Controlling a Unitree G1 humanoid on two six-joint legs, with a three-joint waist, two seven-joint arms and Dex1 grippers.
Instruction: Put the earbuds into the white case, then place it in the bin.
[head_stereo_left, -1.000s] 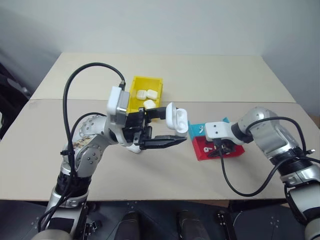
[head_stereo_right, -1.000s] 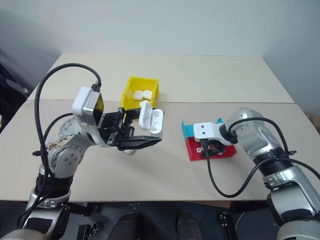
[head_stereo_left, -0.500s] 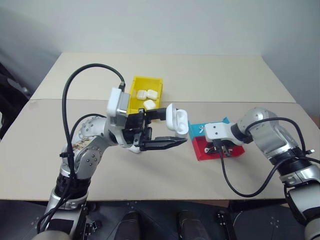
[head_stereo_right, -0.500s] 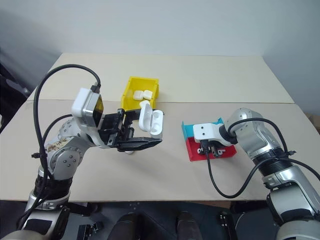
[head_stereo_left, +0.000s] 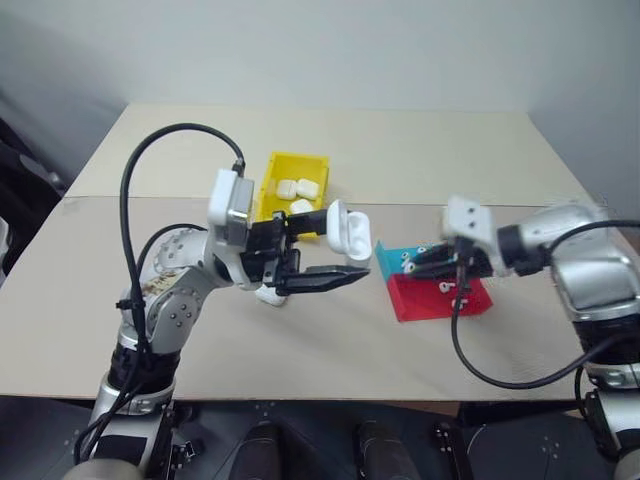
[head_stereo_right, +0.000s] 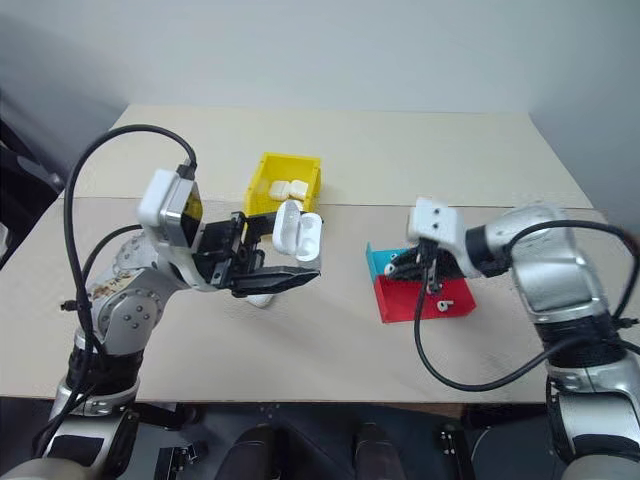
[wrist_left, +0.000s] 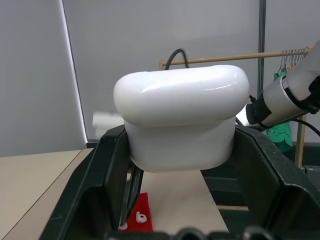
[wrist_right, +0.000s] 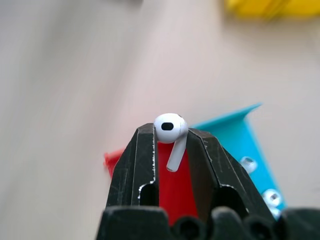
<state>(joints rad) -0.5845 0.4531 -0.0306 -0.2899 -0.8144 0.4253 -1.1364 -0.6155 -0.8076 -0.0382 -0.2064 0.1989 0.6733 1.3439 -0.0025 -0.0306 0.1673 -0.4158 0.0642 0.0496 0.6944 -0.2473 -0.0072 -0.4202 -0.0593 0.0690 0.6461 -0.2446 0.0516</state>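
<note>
My left gripper is shut on the white case and holds it up over the table with its lid flipped open. In the left wrist view the case sits between the two black fingers. My right gripper hovers above the trays, pointing toward the case, and is shut on one earbud pinched at its fingertips. More earbuds lie in the red tray. The yellow bin stands behind the left gripper with white cases in it.
A teal tray with small earbuds adjoins the red tray on its far side. Another white case lies on the table under the left hand. The tan table is bare in front and at the back.
My right gripper has lifted out of the red tray with an earbud between its fingers and turned toward the case. The left gripper and the case have stayed put.
</note>
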